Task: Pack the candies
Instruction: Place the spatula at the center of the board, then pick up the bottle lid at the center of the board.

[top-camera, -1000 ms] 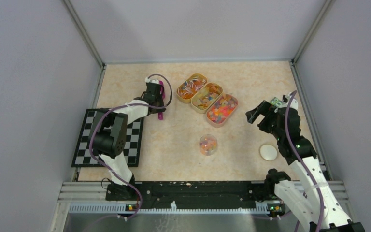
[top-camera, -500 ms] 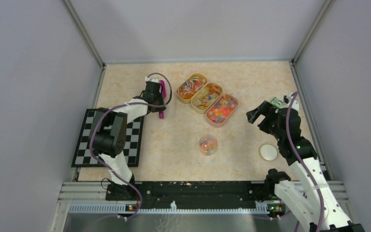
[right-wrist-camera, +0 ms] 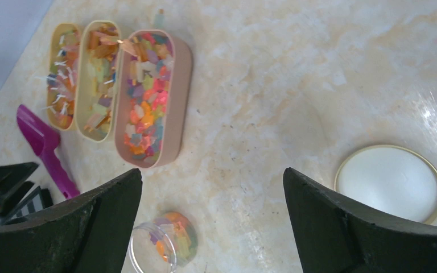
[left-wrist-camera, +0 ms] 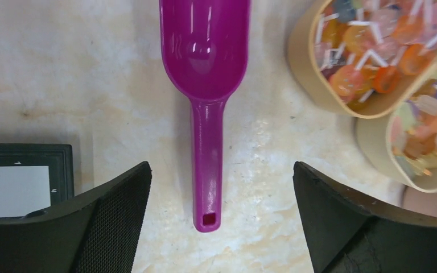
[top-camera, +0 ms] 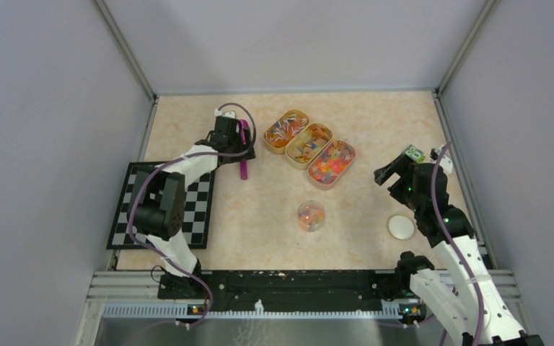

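Beige marbled worktop [top-camera: 274,198] carries three oval trays [right-wrist-camera: 182,74] of candies [right-wrist-camera: 145,94]; left claw [left-wrist-camera: 222,173] gapes wide astride the purple scoop [left-wrist-camera: 205,51], right claw [right-wrist-camera: 212,176] hangs spread open

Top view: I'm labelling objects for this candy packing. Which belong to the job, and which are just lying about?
Job: candies, their trays, jar, scoop, white disc (likely the jar's lid).
Lying about: checkerboard.
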Controlling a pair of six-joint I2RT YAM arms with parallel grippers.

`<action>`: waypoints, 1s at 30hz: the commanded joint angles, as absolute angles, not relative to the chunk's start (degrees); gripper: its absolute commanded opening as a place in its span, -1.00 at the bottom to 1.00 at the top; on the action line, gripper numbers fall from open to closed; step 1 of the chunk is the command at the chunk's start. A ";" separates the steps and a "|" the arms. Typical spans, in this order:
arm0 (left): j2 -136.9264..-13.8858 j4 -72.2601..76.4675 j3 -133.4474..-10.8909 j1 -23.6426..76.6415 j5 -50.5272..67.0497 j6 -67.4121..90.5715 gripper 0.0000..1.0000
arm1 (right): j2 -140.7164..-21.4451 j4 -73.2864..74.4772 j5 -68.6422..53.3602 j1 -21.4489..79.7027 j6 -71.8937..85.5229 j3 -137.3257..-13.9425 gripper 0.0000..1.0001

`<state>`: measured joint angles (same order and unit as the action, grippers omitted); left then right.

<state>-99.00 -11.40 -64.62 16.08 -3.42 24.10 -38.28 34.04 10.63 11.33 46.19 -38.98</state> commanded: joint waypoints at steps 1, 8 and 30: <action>-91.07 -11.70 -66.88 15.73 -0.40 23.74 0.97 | -41.01 41.15 16.54 11.07 54.40 -39.70 0.84; -82.37 -8.96 -62.47 15.73 17.15 19.84 0.97 | -42.78 34.85 9.74 11.05 51.13 -34.28 0.62; -69.01 -16.70 -50.80 16.35 34.19 11.63 0.98 | -53.84 37.72 23.74 9.71 67.48 -29.70 -0.12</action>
